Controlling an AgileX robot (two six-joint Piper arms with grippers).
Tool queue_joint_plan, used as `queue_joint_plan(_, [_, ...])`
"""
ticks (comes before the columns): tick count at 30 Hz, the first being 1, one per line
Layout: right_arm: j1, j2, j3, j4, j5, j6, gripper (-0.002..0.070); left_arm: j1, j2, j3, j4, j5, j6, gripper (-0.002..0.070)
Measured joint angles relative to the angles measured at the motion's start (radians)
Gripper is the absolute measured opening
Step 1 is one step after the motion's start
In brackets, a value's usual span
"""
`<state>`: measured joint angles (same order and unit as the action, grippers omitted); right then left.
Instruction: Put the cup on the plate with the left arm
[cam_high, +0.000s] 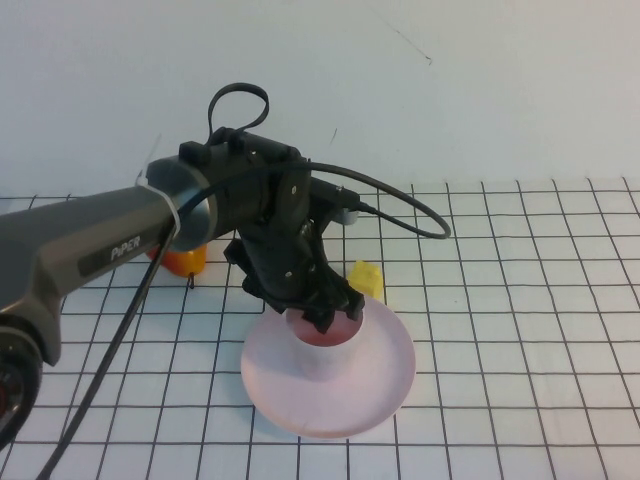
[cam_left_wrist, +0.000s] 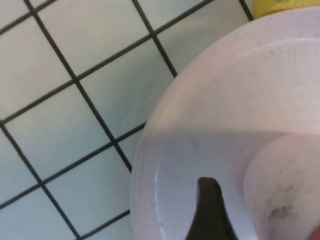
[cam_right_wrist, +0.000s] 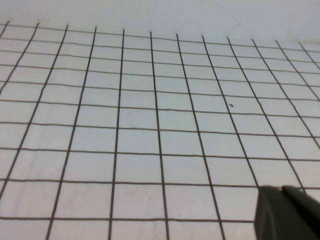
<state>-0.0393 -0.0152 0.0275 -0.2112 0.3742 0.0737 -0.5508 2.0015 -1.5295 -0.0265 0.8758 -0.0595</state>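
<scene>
The cup stands upright on the plate, near the table's middle. The left gripper is open at its far rim, one finger inside. The cup looks light, stiff and smooth, so the rim suits gripping. The right gripper appears only in its wrist view; it is shut and empty. The high and left wrist views show a yellow object beyond the plate.

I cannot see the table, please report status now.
Left end effector at cup rim, cup on plate. Right end effector over bare grid. Nothing blocking.
</scene>
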Motion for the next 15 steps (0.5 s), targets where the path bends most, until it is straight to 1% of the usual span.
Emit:
queue_joint_plan(2, [0.0,0.0,0.0,0.0,0.0,0.0,-0.0002,0.0,-0.011,0.0,0.016,-0.008,-0.002,0.0412])
queue_joint_plan(7, [0.0,0.0,0.0,0.0,0.0,0.0,-0.0002,0.0,-0.11,0.0,0.072,-0.064,-0.028,0.0318])
queue_joint_plan(9, [0.0,0.0,0.0,0.0,0.0,0.0,-0.0002,0.0,-0.177,0.0,0.078,-0.096,-0.034,0.0262])
queue_joint_plan(13, [0.0,0.0,0.0,0.0,0.0,0.0,-0.0002,0.0,-0.313,0.0,0.1,-0.137,-0.035,0.0101])
queue_joint_plan(15, [0.0,0.0,0.0,0.0,0.0,0.0,-0.0002,0.0,-0.386,0.0,0.124,-0.158,-0.045,0.0043])
